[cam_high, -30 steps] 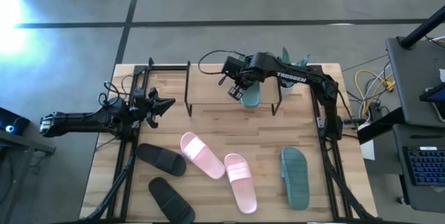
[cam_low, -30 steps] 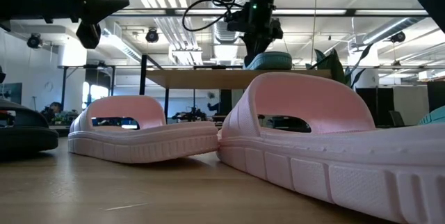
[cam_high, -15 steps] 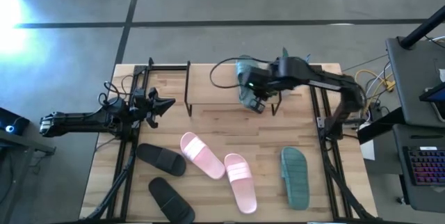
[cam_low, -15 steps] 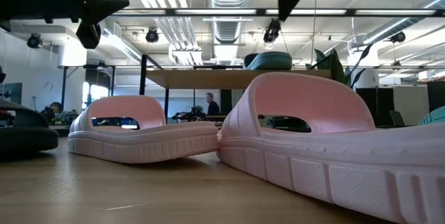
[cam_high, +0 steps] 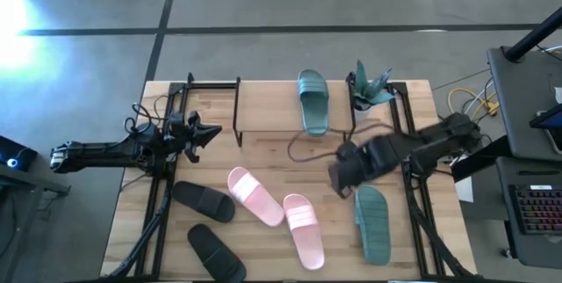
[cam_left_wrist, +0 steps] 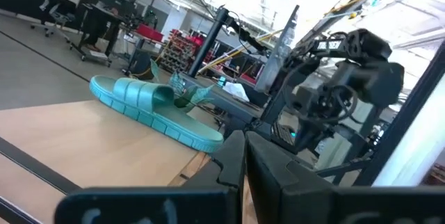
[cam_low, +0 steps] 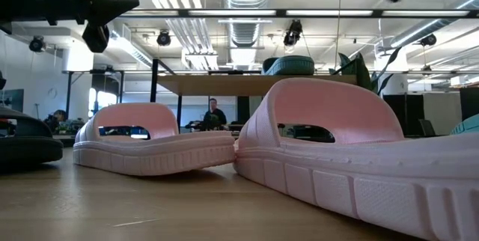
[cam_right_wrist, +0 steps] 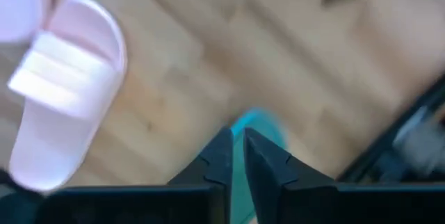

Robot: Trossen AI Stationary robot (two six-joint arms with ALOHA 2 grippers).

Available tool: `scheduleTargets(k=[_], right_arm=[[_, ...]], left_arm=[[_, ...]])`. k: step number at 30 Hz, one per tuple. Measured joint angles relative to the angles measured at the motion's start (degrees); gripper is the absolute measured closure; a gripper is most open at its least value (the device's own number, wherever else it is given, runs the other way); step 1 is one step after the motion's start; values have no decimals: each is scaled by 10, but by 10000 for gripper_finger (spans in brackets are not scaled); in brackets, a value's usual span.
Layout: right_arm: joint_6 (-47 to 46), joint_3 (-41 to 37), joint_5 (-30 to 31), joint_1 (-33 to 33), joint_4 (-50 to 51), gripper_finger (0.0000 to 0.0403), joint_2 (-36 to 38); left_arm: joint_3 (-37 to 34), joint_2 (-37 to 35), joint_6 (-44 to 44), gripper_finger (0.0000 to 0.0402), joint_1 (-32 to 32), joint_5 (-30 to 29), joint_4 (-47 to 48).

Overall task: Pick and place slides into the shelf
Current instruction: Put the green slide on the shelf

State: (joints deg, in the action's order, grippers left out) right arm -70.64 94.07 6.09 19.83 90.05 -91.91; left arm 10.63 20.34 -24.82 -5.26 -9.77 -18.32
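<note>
High view looks straight down; low view sits at table [cam_high: 263, 156] level.

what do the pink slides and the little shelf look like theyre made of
Pink slides: probably soft moulded rubber or foam, matte, with ribbed sole edges and a thick one-piece strap.
Shelf: the top looks like light wood, plain and even, without the plank lines of the table under it; the legs seem to be thin black metal rod, judging by how slim and dark they are.
</note>
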Motion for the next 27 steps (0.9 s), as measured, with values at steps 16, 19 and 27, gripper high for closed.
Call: scheduleTargets(k=[16, 19, 27], right_arm=[[-400, -25, -169, 197, -120, 168, -93], [-421, -10, -172, 207, -134, 150, -128], [-356, 64, -200, 208, -30, 142, -256]], left_arm=[[0, 35, 2, 402, 0, 120, 31], [0, 43, 2, 402, 0, 150, 34], [0, 47, 45, 402, 0, 187, 39]])
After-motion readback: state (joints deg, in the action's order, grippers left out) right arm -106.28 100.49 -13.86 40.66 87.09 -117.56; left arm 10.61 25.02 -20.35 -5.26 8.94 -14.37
